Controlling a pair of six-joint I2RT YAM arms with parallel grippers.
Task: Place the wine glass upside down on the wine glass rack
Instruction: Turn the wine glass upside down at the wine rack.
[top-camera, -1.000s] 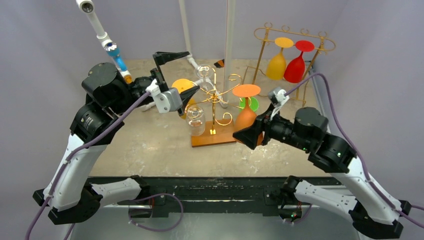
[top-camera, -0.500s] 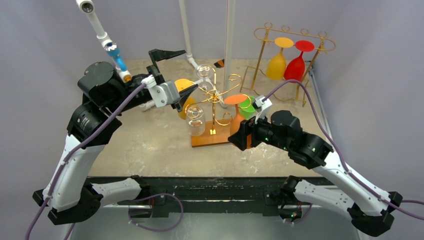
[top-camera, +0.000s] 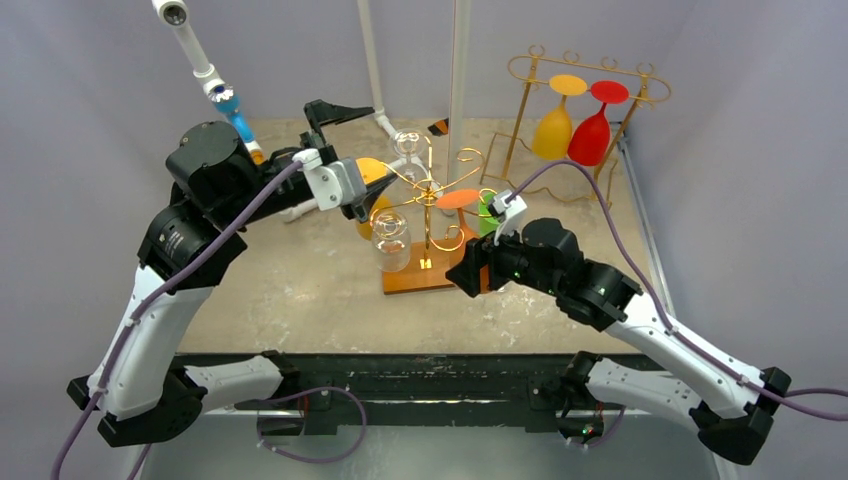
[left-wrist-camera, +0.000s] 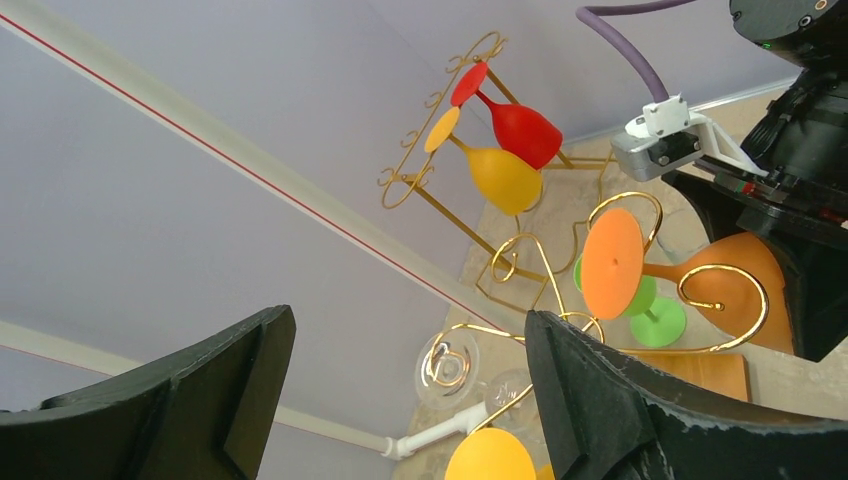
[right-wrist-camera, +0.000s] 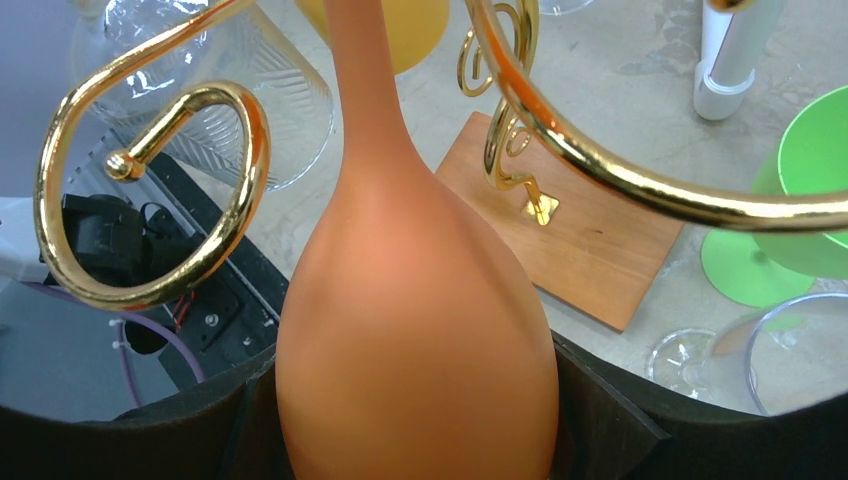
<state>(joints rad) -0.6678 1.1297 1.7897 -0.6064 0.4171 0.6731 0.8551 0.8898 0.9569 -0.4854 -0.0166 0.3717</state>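
Note:
My right gripper (top-camera: 478, 272) is shut on the bowl of an orange wine glass (right-wrist-camera: 415, 330), held upside down with its round foot (top-camera: 457, 198) up. The stem stands between two curled arms of the gold wine glass rack (top-camera: 430, 190), beside a curl (right-wrist-camera: 150, 190). The rack stands on a wooden base (top-camera: 425, 277). From the left wrist view the orange foot (left-wrist-camera: 612, 262) is level with the gold curls. My left gripper (top-camera: 358, 150) is open and empty, high at the rack's left side.
A clear glass (top-camera: 391, 240) and a yellow glass (top-camera: 370, 175) hang on the rack's left. A green glass (top-camera: 492, 212) stands behind the orange one. A second gold rack (top-camera: 600, 75) at the back right holds a yellow and a red glass.
My right arm has moved left with the orange glass, bringing its stem and foot in among the rack's arms. My left gripper has shifted slightly and stays open.

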